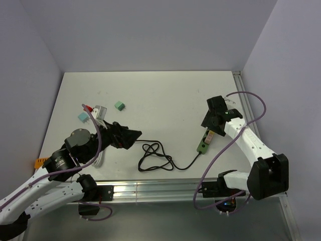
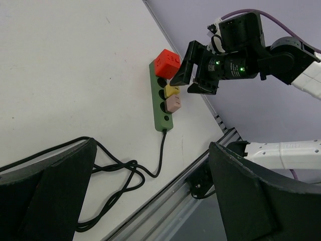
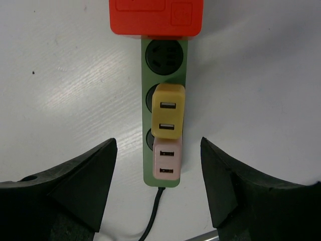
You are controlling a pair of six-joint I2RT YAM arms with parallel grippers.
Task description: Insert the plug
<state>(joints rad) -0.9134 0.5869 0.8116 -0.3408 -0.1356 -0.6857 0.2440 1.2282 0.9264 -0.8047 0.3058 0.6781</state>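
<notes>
My right gripper hangs released and empty over the green power strip, which lies near the white worktop's right edge. There the yellow block plug sits on the strip, touching the pink plug. My left gripper is spread wide and holds nothing, over open surface beside the coiled black cable.

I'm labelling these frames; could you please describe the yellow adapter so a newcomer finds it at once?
At the right of the table lies a green power strip. Of three blocks on it, the yellow adapter is the middle one, between the red cube and the pink adapter.
</notes>
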